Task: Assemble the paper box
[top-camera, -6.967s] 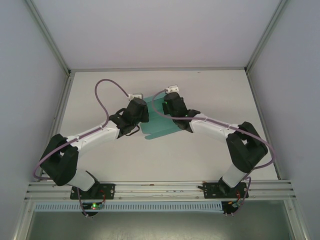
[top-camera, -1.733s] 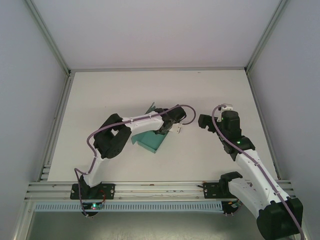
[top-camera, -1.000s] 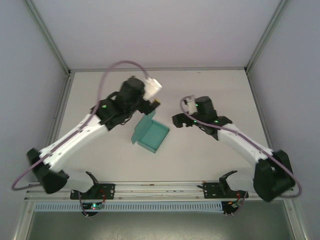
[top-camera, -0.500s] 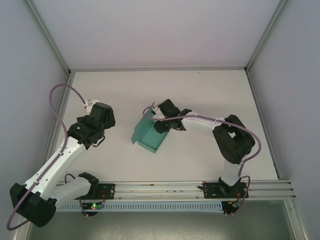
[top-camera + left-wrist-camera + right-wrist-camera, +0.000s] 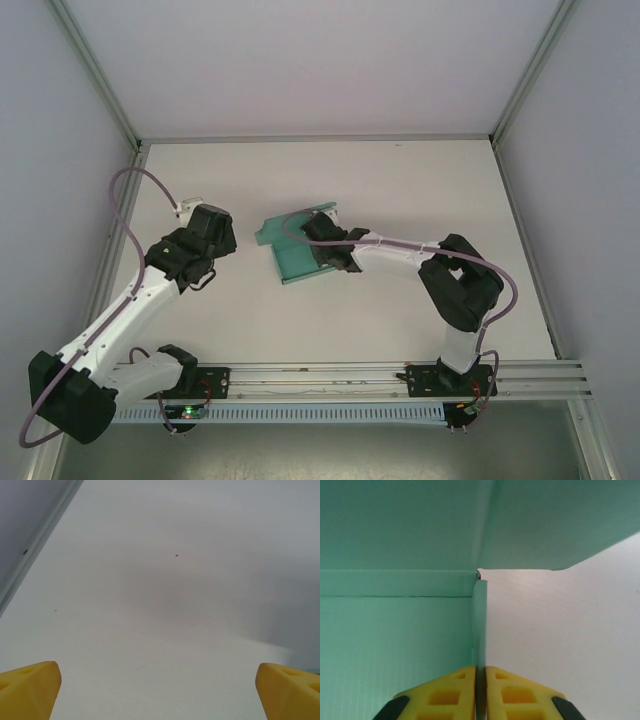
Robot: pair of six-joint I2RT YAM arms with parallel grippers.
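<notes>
Near the middle of the table [image 5: 420, 190], your right gripper [image 5: 480, 682] was pinched on the paper box [image 5: 295, 255].

Through the right wrist camera you could see its yellow fingers [image 5: 447, 690] nearly together, with only a thin upright wall of teal card between them. The box floor lay on one side of that wall and bare table on the other, and a broad flap stood across the far end. From above, the box sat partly folded and open-topped, just left of the table's centre, with the right arm stretched across to its right-hand side. Your left gripper [image 5: 160, 695] hung toward the table's left edge, well apart from the box, its yellow fingertips [image 5: 30, 687] spread wide over bare table with nothing between them.
</notes>
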